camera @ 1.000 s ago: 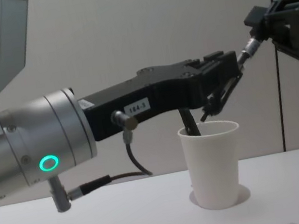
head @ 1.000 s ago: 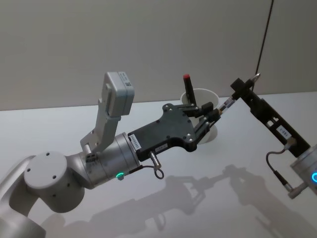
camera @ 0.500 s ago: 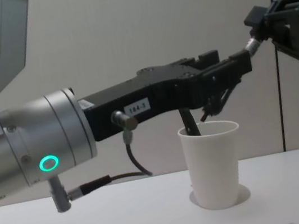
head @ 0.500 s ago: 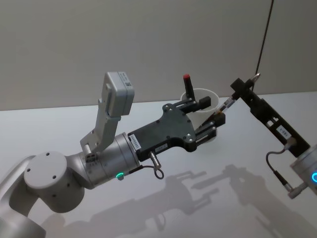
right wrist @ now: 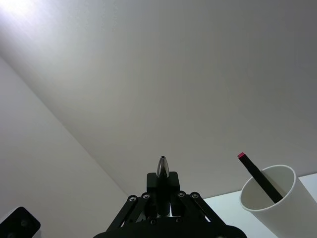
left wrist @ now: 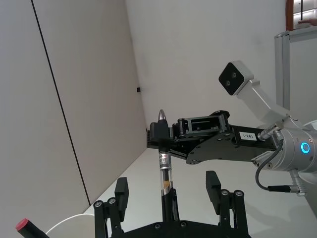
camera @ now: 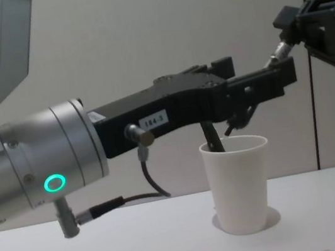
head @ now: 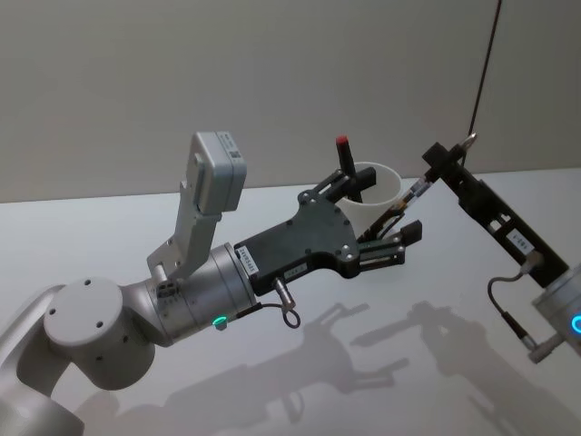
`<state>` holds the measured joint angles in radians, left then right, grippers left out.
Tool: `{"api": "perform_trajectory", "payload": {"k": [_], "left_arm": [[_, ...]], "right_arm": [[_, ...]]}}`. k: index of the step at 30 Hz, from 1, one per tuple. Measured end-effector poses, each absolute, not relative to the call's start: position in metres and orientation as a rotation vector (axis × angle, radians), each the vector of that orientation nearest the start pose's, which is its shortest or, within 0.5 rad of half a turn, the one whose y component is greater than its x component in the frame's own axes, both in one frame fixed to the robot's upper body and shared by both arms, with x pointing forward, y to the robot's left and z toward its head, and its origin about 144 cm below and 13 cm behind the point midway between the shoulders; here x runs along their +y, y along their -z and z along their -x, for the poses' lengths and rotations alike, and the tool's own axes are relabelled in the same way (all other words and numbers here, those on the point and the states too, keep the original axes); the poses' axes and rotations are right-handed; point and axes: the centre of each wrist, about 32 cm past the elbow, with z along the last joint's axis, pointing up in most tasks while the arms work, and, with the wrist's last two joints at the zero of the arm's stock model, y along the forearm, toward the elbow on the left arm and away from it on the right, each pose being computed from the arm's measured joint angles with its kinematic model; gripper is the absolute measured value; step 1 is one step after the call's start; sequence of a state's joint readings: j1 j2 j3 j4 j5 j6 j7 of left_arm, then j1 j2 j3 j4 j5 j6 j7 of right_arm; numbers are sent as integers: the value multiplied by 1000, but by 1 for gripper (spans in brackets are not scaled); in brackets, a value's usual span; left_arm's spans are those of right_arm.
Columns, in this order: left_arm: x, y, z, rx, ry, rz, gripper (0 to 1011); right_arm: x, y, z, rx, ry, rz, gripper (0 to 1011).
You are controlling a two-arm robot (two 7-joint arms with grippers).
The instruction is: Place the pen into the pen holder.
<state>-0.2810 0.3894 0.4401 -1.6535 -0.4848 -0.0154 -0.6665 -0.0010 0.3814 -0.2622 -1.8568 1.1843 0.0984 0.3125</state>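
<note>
Left pincer [head: 386, 218] spread wide above pen holder [camera: 238, 183], label "184-3". Right pincer [head: 442, 165] clenched on pen [left wrist: 164, 163], just beside holder.

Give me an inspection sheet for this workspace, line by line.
Surface: pale table, bare apart from the cup.
Job's things: white paper cup stands upright; silver-tipped pen is held tilted in the air near the cup, not in it.
Clutter: a red-capped black pen leans inside the cup.
Grippers: left pincer is open, its fingers either side of the silver-tipped pen's lower end; right pincer is shut on that pen near its tip.
Cables: short looped leads at the left wrist and the right wrist, both off the table.
Surroundings: plain wall with a dark vertical seam.
</note>
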Motion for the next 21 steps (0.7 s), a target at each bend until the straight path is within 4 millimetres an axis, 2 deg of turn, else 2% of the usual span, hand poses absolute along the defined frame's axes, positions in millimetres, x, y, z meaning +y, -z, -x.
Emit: {"api": "perform_trajectory", "payload": {"k": [3, 21], "left_arm": [[201, -1230, -501, -137, -457, 126, 1001], [201, -1230, -501, -137, -457, 127, 1001]], "right_arm": [[-228, -1217, -439, 535, 754, -617, 132], [-241, -1232, -461, 286, 811, -528, 132]]}}
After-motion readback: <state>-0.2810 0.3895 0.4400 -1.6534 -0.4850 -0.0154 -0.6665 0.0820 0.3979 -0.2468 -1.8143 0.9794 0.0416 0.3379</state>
